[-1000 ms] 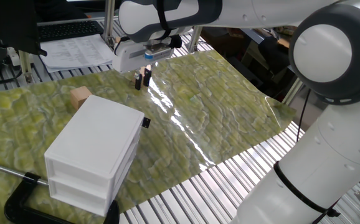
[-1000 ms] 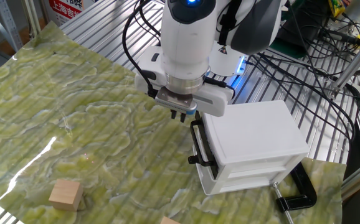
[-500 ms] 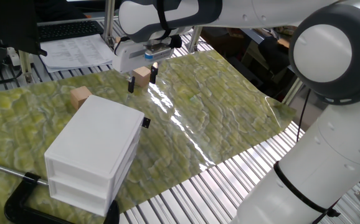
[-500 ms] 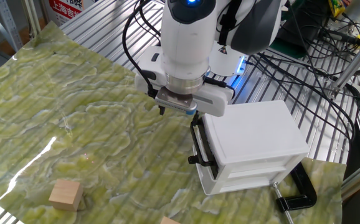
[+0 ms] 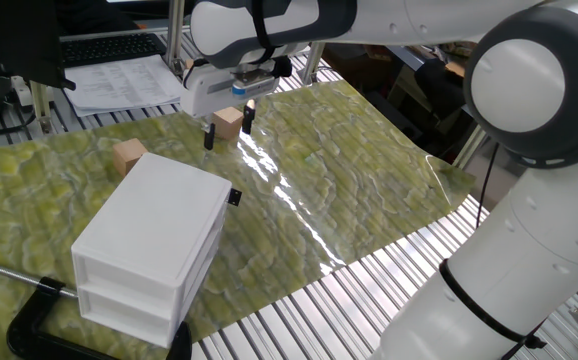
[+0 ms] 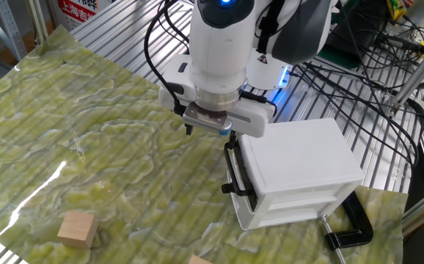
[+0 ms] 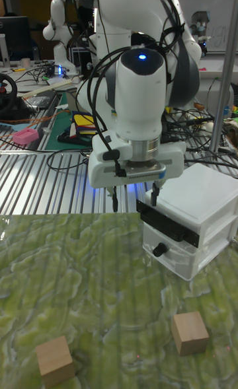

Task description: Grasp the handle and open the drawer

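Note:
The white two-drawer cabinet point(image 5: 149, 245) point(image 6: 300, 169) point(image 7: 195, 220) stands on the green mat. A tiny black knob handle point(image 7: 158, 249) point(image 6: 227, 189) point(image 5: 234, 197) sticks out of the lower drawer point(image 7: 173, 255) front. A black bar point(image 7: 168, 224) runs across the upper drawer front. My gripper point(image 7: 134, 197) point(image 5: 228, 128) point(image 6: 207, 135) hangs open just in front of the drawer faces, about level with the cabinet top and above the handle, touching nothing. Nothing is between its fingers.
Two tan wooden cubes point(image 7: 190, 333) point(image 7: 55, 360) lie on the mat away from the cabinet; in one fixed view they are cube point(image 5: 228, 121) behind my fingers and cube point(image 5: 127, 155). A black clamp point(image 6: 348, 229) point(image 5: 39, 320) sits behind the cabinet. Cables and clutter ring the table.
The fingers were close together a second ago and now stand spread apart. The arm itself has stayed in place.

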You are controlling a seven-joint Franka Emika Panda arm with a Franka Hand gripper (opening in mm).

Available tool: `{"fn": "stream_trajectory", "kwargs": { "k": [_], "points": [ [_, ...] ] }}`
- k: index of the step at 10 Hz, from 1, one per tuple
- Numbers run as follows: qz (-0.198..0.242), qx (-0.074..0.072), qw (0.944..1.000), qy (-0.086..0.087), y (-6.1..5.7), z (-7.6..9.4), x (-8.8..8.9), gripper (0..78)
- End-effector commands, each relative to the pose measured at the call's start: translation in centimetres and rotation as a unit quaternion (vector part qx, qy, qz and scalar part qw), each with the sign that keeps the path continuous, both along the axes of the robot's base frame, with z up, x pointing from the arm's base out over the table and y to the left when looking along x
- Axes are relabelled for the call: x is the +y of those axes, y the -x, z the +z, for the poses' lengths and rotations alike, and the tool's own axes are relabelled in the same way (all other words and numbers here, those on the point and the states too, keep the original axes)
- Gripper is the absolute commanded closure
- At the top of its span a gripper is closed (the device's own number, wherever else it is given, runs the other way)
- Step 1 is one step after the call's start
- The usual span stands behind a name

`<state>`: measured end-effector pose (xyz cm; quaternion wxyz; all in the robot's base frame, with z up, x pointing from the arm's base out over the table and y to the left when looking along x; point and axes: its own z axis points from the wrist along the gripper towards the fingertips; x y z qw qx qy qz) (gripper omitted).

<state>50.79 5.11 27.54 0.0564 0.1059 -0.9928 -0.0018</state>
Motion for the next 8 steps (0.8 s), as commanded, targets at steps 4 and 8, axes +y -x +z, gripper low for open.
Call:
{"fn": "stream_trajectory", "kwargs": {
  "k": [4, 8],
  "points": [
    [0.014, -0.006, 0.9999, -0.003, 0.8, -4.4, 4.6, 0.2],
    [0.014, -0.003, 0.9999, -0.004, -0.7, -3.9, 3.9, 0.2]
  ]
}}
